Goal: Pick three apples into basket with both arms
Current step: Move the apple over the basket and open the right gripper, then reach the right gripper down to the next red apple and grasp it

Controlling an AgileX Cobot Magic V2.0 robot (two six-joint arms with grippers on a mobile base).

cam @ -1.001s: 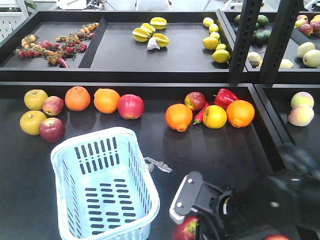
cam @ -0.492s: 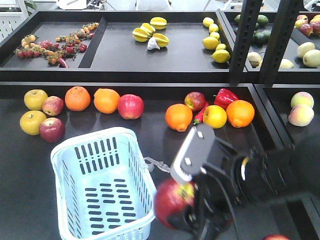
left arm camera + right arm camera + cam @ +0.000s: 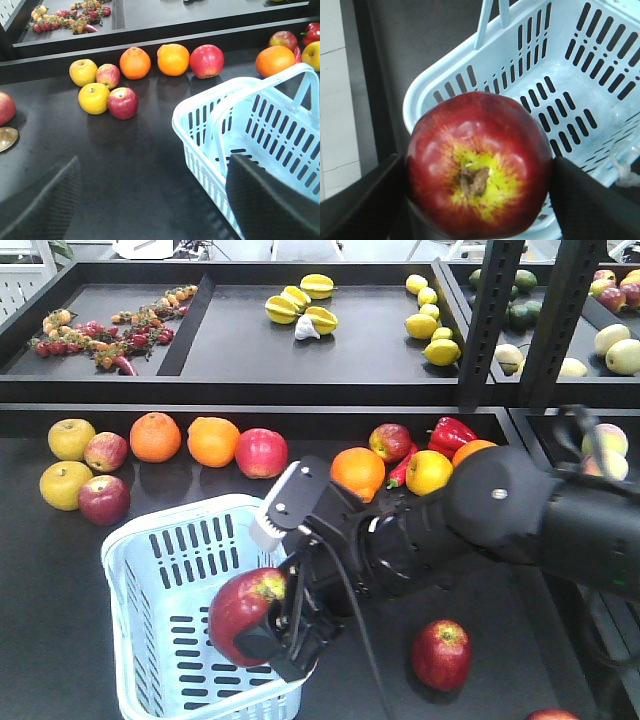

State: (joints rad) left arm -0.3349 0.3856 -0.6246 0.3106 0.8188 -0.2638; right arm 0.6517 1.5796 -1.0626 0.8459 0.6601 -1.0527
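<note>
The red apple w/ a yellow blush [image 3: 245,612] has come up from the near edge of the black shelf [image 3: 60,640]. Now it hangs over the white slotted plastic basket [image 3: 200,540], clamped in the black right gripper [image 3: 268,630]. We think letting go comes next; the basket looks empty. The black left gripper [image 3: 155,210] has its fingers apart & holds nothing. The basket's white hoop handle [image 3: 260,95] stands close. A dark red apple [image 3: 441,653] waits nr the near right edge.

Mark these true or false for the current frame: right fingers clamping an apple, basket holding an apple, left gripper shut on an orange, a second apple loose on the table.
1. The right gripper fingers clamp a red apple with a yellow blush. True.
2. The white slotted plastic basket holds an apple. False: its inside is empty, and the clamped apple hangs over it, not yet released.
3. The left gripper is shut on an orange. False: it is open with nothing between its fingers.
4. A dark red apple lies on the black table outside the basket. True.
</note>
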